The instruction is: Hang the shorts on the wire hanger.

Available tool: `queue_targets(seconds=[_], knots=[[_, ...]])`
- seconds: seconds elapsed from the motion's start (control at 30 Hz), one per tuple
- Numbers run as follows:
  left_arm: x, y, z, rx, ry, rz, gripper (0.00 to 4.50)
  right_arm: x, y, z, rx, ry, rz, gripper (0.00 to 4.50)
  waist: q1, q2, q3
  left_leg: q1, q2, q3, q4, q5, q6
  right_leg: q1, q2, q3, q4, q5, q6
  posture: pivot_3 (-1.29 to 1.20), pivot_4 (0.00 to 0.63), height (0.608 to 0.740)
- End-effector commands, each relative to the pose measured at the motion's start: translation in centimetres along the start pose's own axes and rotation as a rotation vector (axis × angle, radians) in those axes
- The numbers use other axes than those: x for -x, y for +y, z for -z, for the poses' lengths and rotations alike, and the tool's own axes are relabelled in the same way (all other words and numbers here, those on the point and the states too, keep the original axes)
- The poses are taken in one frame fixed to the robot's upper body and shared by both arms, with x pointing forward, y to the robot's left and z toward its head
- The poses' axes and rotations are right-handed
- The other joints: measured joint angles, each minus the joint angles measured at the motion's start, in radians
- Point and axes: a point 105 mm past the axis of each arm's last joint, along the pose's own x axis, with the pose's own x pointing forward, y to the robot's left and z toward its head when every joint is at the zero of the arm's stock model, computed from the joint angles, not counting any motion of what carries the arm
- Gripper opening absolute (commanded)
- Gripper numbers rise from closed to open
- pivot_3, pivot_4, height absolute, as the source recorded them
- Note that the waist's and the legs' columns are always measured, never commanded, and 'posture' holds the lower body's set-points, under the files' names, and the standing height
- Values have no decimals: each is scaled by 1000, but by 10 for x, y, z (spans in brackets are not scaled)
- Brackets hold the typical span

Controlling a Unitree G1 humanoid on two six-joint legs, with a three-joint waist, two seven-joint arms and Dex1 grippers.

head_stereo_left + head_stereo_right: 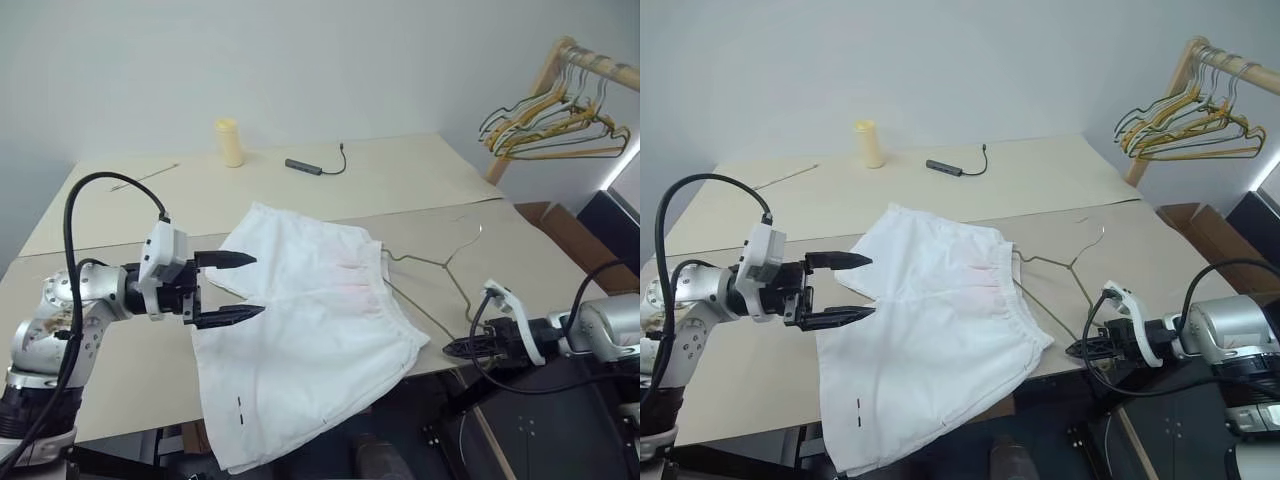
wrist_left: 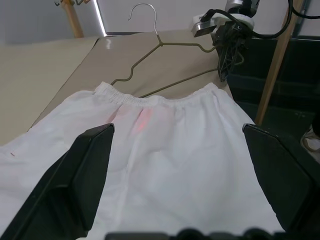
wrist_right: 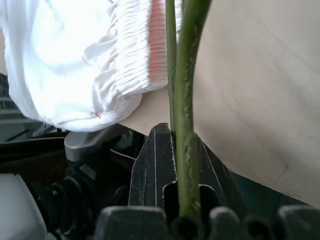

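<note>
Now | left pincer (image 1: 248,286) level, spread apart over shorts (image 1: 310,330) | right pincer (image 1: 452,347) clamped on wire hanger (image 1: 440,270), angled down

Beige table (image 1: 400,180) against pale wall (image 1: 300,60); wooden rack (image 1: 545,75) at right.

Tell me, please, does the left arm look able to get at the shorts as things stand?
Probably yes: the left pincer hangs open just beside the shorts, its fingers pointing at the cloth, with nothing in between. The right pincer is shut on the wire hanger near the table's front edge.
</note>
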Motion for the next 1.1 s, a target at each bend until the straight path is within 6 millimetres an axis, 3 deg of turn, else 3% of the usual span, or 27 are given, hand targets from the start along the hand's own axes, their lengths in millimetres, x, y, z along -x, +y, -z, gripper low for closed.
queue_targets(seconds=[0.03,0.17,0.4,0.53,0.7,0.9,1.1], knots=[[3,-2,-11,-47,-16,-4,4456,6,12,-7,67,11,-67,0,7,0,0,0,0,0,0,0,0,0,0,0,0,0,0,-107,53,740],[5,0,-12,-53,-9,-6,4456,-5,4,-10,74,84,-47,0,13,0,1,2,1,1,0,0,0,0,1,0,1,-1,-1,-95,53,740],[10,-1,-15,-73,9,-20,4456,-20,-23,-49,28,18,16,0,25,0,2,0,0,3,0,0,0,-1,1,0,0,2,-5,-39,45,740],[14,-3,-15,-78,15,-36,4456,-22,-18,-63,37,13,-29,0,43,0,3,-1,0,4,0,-1,0,-2,1,0,0,2,-5,-21,44,740],[15,-5,-13,-81,20,-47,4456,-29,-19,-62,52,67,-45,0,55,0,3,-1,0,7,0,-1,0,-1,1,-1,1,2,-5,-5,42,740],[17,-7,-12,-85,26,-59,4456,-20,-18,-53,104,153,-67,0,73,1,3,-1,1,9,0,-1,0,-2,1,-1,1,2,-5,5,42,740],[15,-6,-11,-89,27,-61,4456,-10,-23,-76,121,78,21,0,72,1,3,0,1,10,0,-1,0,-2,1,-1,2,2,-6,7,36,740]])
